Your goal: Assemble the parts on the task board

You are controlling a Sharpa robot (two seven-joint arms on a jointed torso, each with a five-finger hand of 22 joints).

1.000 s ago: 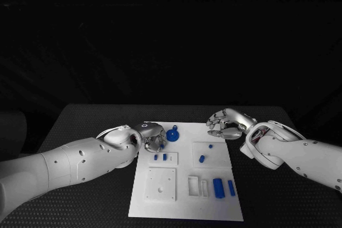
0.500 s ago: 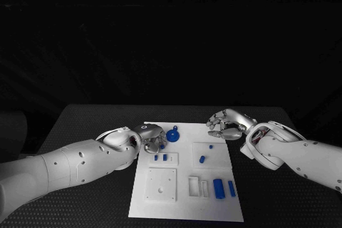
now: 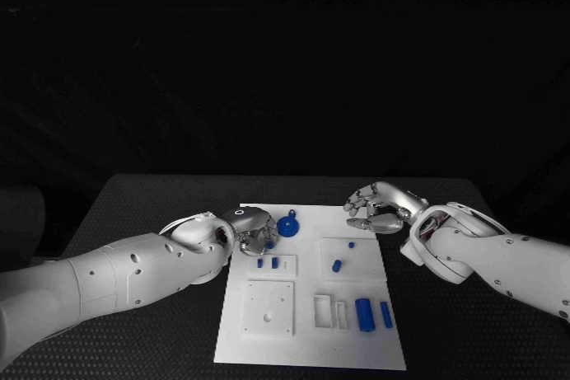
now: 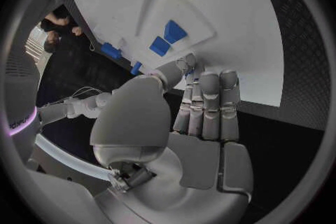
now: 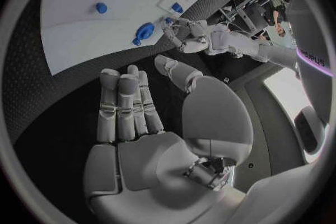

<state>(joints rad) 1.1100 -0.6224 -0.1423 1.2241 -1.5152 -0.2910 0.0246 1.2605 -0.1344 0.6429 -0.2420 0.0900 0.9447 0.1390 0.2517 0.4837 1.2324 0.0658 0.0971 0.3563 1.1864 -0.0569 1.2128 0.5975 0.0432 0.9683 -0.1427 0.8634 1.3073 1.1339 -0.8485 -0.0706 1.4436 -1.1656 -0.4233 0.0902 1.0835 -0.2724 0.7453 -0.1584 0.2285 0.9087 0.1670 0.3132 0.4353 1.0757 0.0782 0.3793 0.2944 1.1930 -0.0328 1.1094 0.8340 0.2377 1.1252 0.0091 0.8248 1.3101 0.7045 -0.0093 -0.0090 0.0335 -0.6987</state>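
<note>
Reaching for a small blue part (image 3: 269, 245) at the task board (image 3: 311, 339) edge with the left hand (image 3: 249, 228), fingers near, grasp unclear. Right hand (image 3: 378, 208) hovering loose, empty. Needs a firm pinch next, probably.

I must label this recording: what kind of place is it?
Probably a robotics lab test bench: a white task board with small blue parts lies on a black table, with dark surroundings.

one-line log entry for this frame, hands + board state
left hand: part open near small blue part at task board far-left corner | right hand: open, off board's far-right edge, holding nothing | round blue part: on board
</note>
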